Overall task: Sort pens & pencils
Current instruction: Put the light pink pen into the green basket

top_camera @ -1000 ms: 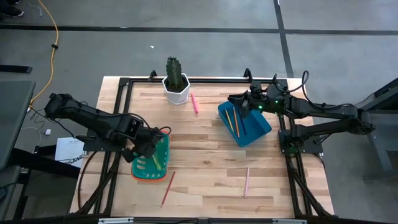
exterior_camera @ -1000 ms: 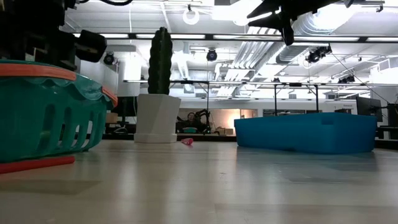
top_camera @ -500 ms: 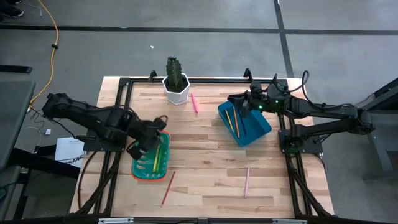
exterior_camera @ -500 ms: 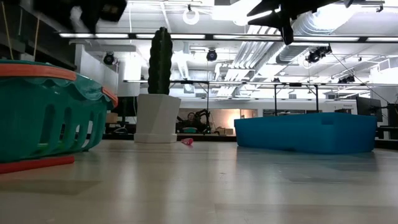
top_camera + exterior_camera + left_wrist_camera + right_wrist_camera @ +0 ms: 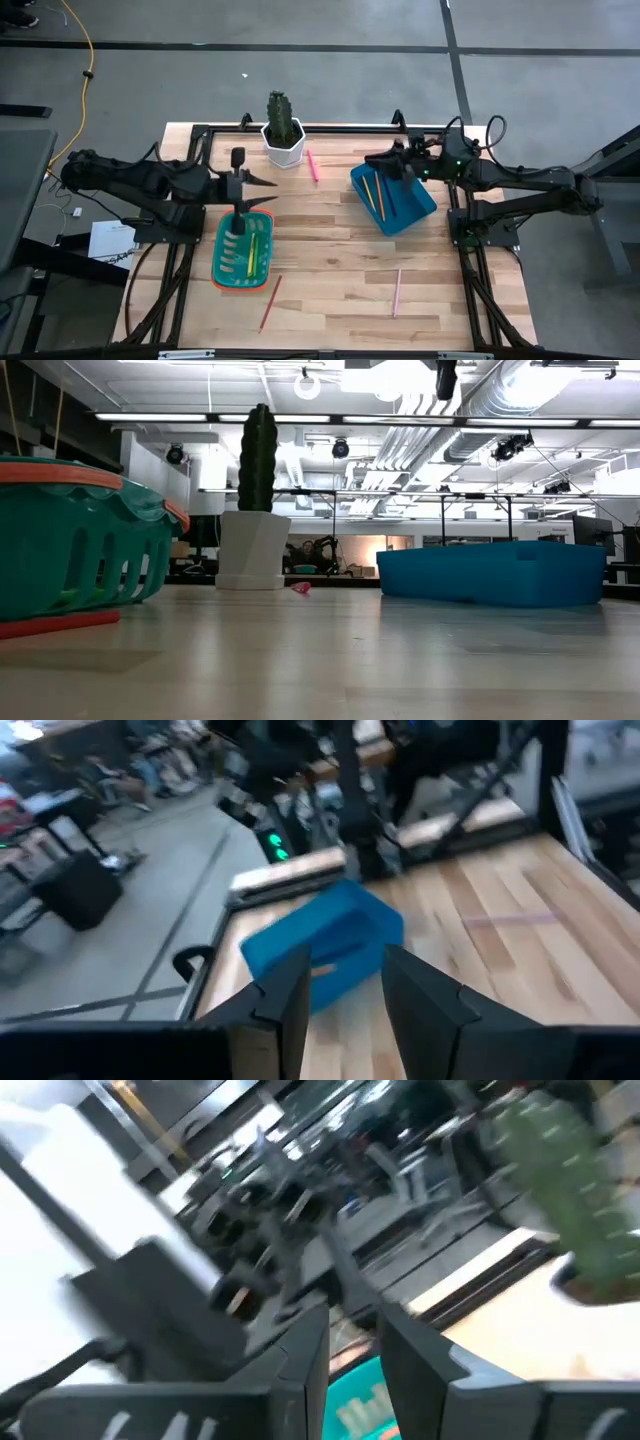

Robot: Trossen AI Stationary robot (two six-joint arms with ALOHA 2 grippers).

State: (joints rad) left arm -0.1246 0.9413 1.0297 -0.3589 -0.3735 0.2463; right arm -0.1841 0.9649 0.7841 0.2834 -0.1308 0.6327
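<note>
Teal basket (image 5: 243, 252), left of centre, holds your pens (image 5: 251, 249); above it your left gripper (image 5: 252, 186) gapes empty. Loose pencils (image 5: 270, 303) lie lower down. Right gripper (image 5: 381, 160), narrowly parted and empty, hovers over the blue bin (image 5: 393, 198).

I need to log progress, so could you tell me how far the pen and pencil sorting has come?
Partly done: the green basket holds pens, the blue bin pencils. Both the left gripper and right gripper are empty. Left on the table: the pink pen, a reddish pencil and a salmon pencil.
</note>
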